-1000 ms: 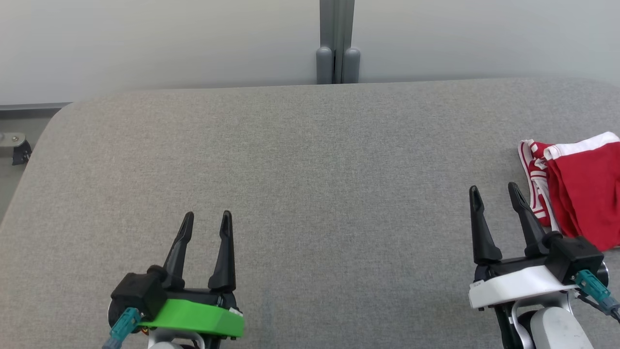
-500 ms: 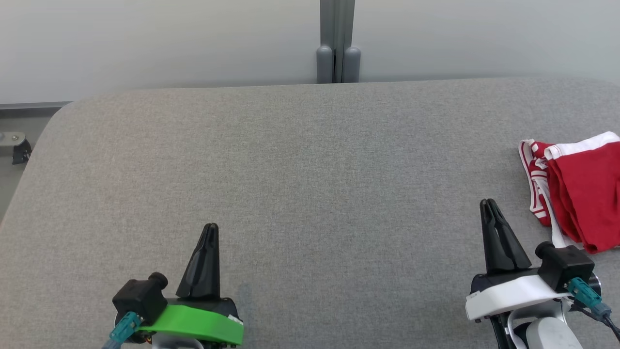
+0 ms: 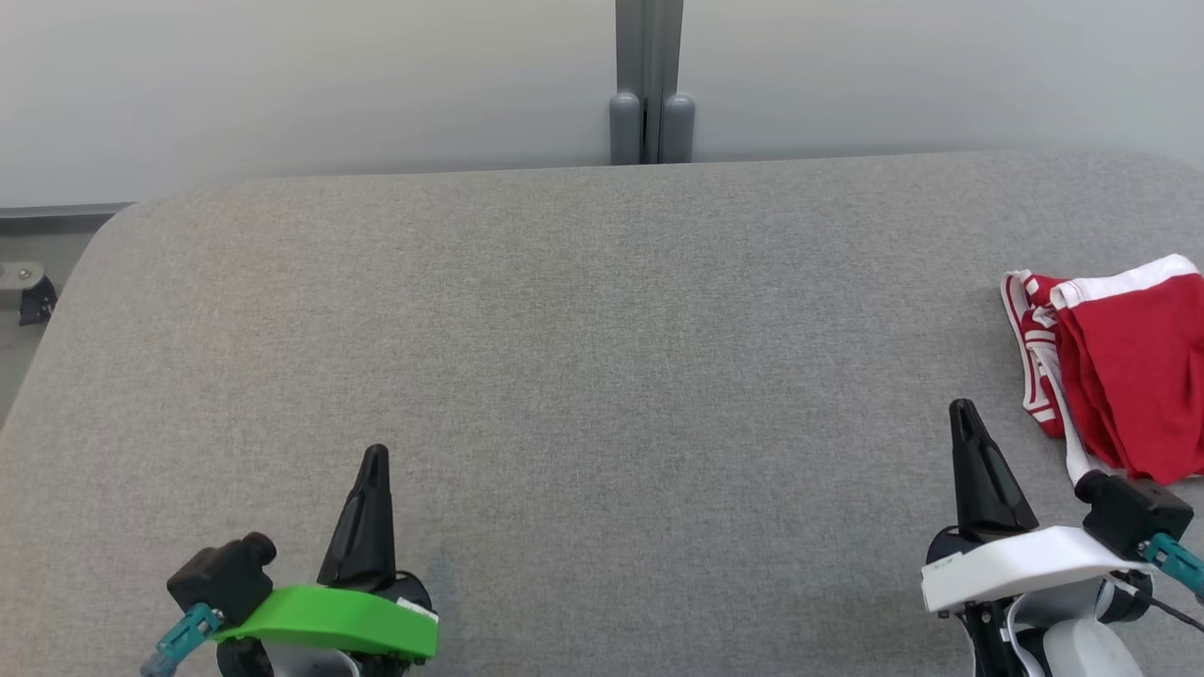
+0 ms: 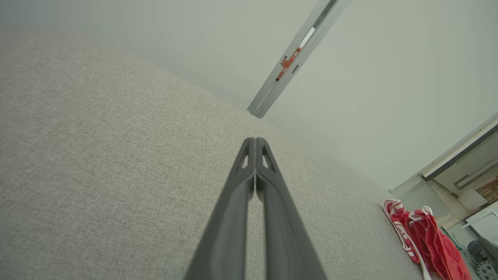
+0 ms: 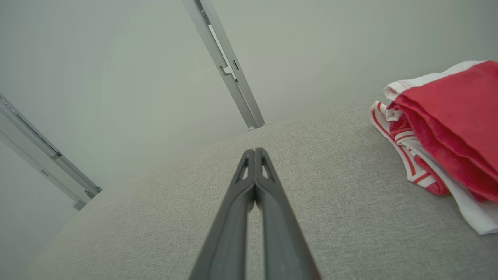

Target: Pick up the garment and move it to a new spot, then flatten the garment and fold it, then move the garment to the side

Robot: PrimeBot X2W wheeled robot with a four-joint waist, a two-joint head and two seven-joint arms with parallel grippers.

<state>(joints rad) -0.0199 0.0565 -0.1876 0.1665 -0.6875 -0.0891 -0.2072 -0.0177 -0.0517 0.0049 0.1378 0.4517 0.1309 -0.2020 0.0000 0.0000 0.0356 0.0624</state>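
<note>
red garment (image 3: 1133, 362): lies layered at the grey table's (image 3: 602, 329) far right edge | left gripper (image 3: 374, 455): fingers pressed together, empty | right gripper (image 3: 961, 410): likewise, empty, near the garment | progress: apparently folded and set aside – little left

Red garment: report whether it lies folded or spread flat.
Folded, not spread: the red garment lies in stacked layers with its white-trimmed edges bunched together, on the grey surface.

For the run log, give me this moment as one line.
left gripper: shut, empty; right gripper: shut, empty; red-and-white fabric garment: lying at right edge of grey cloth table, untouched
</note>
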